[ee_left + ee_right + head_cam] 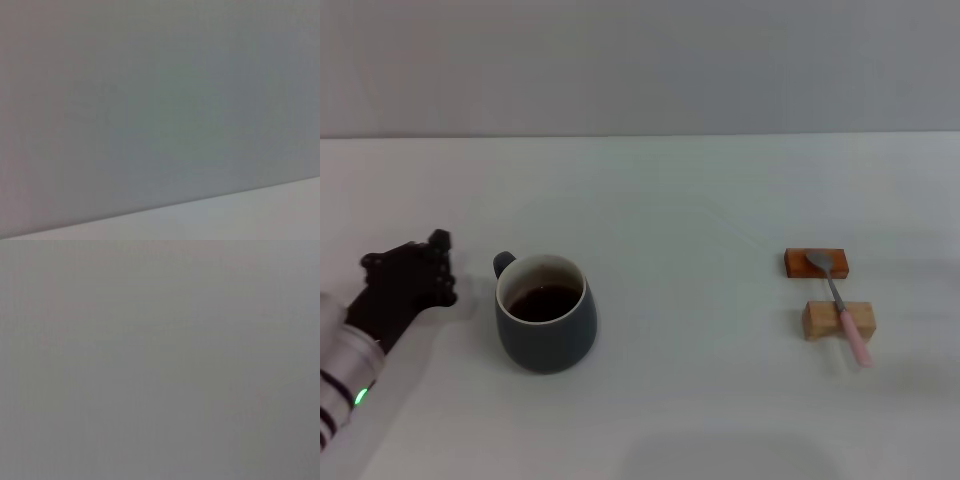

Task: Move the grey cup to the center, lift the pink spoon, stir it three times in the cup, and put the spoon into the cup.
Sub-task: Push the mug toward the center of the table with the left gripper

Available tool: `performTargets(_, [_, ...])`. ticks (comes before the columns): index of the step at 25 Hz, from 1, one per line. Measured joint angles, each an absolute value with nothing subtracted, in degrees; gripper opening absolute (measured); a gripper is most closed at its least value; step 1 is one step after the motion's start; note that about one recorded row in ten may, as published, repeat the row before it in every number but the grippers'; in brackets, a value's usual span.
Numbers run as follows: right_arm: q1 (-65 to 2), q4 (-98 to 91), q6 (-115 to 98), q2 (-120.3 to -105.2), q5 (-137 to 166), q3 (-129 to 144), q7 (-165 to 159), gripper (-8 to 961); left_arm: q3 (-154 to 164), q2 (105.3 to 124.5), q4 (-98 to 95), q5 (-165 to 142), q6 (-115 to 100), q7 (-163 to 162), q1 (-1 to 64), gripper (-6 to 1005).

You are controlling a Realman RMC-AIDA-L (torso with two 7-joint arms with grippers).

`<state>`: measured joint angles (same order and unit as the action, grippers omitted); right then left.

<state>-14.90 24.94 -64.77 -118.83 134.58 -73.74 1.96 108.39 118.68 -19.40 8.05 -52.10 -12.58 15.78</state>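
Over on the robot's left side of the white table (670, 200) stands the grey cup (547, 318), upright, dark liquid inside, its small loop handle pointing toward the left gripper (428, 268). That gripper hovers low just beside the handle, apart from it; whether its fingers are spread or pressed together cannot be told. Well apart on the right lies the pink spoon (842, 303), its long axis running from far to near with a slight lean to the right. Its silver bowl rests on a reddish-brown block (798, 263) at the far end, its neck crosses a pale wooden block (817, 320), and the pink handle points toward the robot. The right gripper appears nowhere, and both wrist views show only blank grey surface.
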Motion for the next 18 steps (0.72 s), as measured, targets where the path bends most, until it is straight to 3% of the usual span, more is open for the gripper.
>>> performTargets(18, [-16.94, 23.87, -63.20, -118.83, 134.66, -73.74, 2.26, 700, 110.74, 118.43, -26.29, 7.95, -52.52, -10.79, 5.31, -2])
